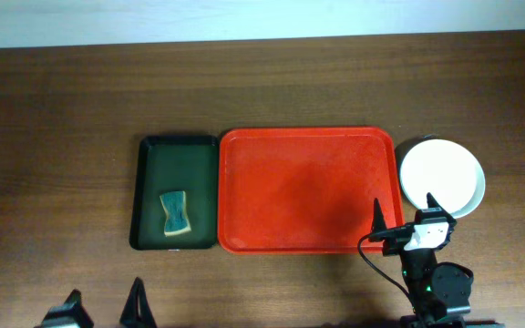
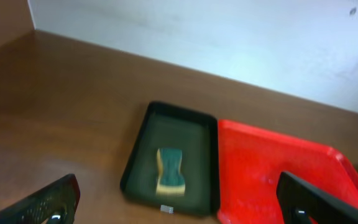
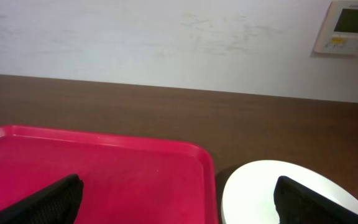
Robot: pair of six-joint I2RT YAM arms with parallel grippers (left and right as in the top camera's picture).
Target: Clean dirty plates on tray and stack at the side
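The red tray (image 1: 308, 189) lies mid-table with nothing on it; it also shows in the left wrist view (image 2: 272, 174) and the right wrist view (image 3: 104, 174). A white plate (image 1: 441, 176) sits on the table just right of the tray, on top of something dark; any plates beneath it are hidden. It shows in the right wrist view (image 3: 272, 193). My right gripper (image 1: 403, 214) is open and empty, near the tray's front right corner and the plate's front edge. My left gripper (image 1: 106, 308) is open and empty at the table's front left.
A dark green tray (image 1: 177, 193) holding a blue-green sponge (image 1: 177, 216) sits against the red tray's left side, also in the left wrist view (image 2: 169, 158). A white wall runs behind the table.
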